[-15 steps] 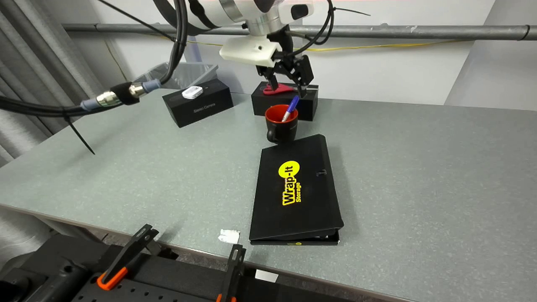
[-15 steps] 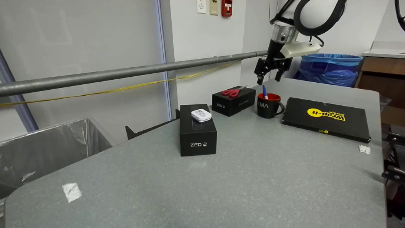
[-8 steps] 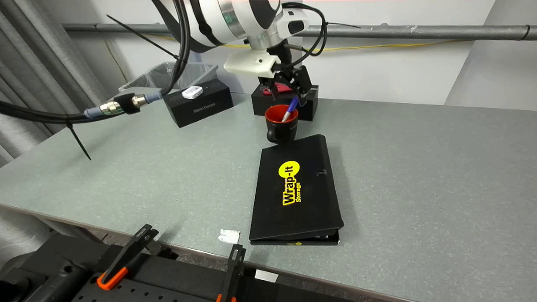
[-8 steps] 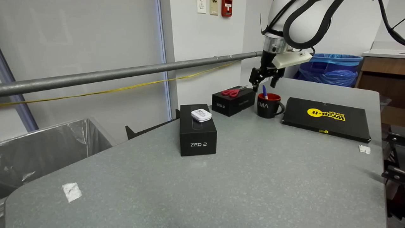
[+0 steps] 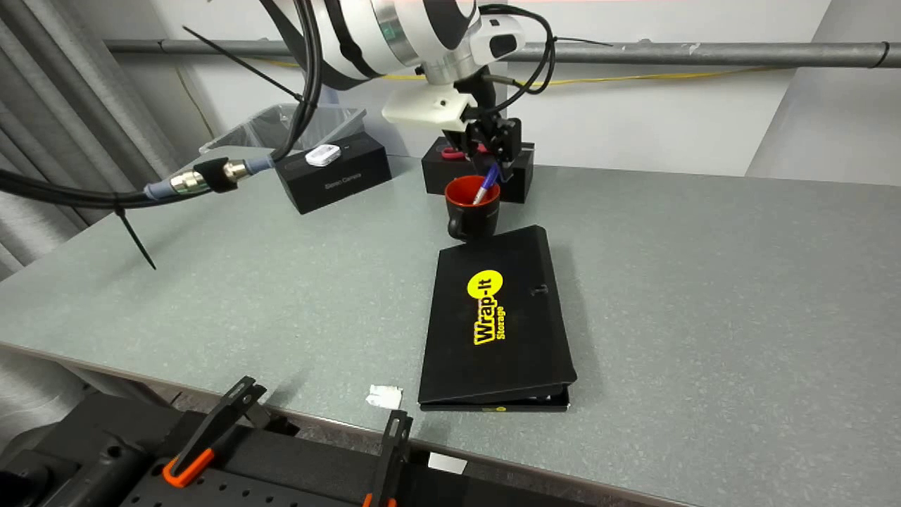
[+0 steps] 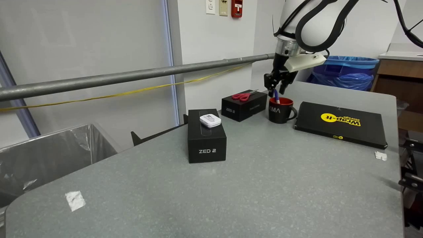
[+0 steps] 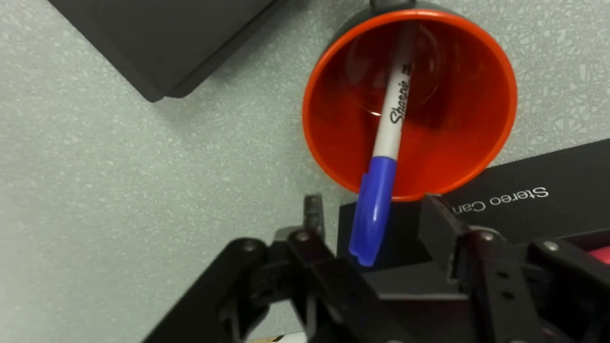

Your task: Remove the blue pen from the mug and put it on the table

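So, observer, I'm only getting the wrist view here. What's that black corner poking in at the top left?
Observer: It's the Wrap-It Storage box; the name shows in both exterior views.
Operator: And this pink bit at my right edge?
Observer: Red-handled scissors, lying on top of the ZED 2 box nearer the mug.
Operator: Anything printed on the mug's outside?
Observer: Yes, white lettering on its black side, seen in an exterior view.
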Action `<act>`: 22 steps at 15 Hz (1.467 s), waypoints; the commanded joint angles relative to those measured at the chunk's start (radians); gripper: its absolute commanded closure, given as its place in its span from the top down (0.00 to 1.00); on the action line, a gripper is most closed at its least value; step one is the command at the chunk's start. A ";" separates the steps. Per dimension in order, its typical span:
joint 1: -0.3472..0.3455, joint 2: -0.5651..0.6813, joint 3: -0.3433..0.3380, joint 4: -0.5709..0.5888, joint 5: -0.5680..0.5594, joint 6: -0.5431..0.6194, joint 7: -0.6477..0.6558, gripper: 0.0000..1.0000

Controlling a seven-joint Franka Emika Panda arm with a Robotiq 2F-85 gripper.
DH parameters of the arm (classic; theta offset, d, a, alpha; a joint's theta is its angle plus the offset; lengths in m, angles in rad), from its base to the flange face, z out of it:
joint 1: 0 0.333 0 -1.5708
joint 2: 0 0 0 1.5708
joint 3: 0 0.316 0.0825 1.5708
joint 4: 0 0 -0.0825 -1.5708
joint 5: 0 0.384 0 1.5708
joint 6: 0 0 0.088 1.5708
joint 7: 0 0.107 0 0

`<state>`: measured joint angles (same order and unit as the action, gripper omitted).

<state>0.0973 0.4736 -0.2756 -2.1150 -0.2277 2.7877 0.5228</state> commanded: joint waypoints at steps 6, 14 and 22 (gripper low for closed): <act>0.011 -0.017 -0.017 0.006 0.036 0.030 -0.003 0.00; 0.016 -0.299 -0.018 -0.145 0.015 0.066 -0.004 0.03; 0.016 -0.250 0.221 -0.212 0.072 -0.047 -0.181 0.03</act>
<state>0.0981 0.1556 -0.0937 -2.3274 -0.1318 2.7633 0.3776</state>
